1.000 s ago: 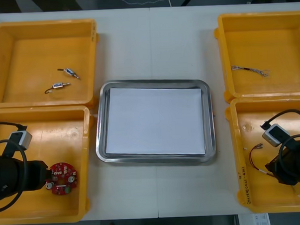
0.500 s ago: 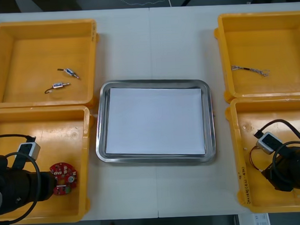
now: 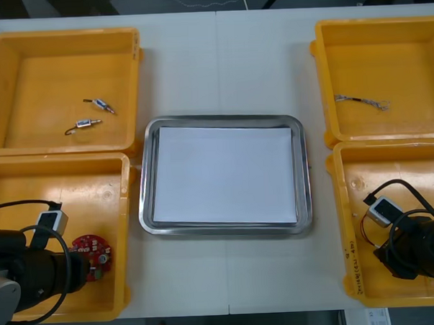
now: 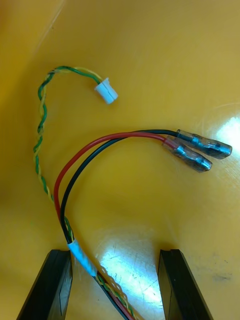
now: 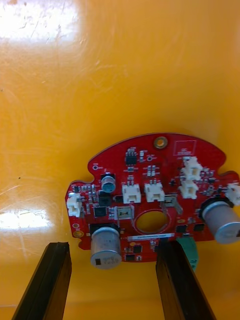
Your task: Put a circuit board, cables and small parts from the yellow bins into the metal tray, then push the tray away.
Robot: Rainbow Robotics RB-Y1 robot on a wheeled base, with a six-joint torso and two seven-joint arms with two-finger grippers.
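A round red circuit board lies in the near-left yellow bin. My left gripper is low over it. In the left wrist view the board lies just beyond the open fingers, its near edge reaching between them. My right gripper is low in the near-right bin, by a red cable. In the right wrist view a bundle of red, black and twisted green-yellow wires runs between the open fingers. The metal tray, white inside, holds nothing.
The far-left bin holds two small metal parts. A thin cable lies in the far-right bin. Bin walls stand close around both grippers. Bare table lies beyond the tray.
Both arms have drawn back toward the table's near edge and sunk into their bins. The left gripper now covers part of the board; the right one has shifted left toward the cable.
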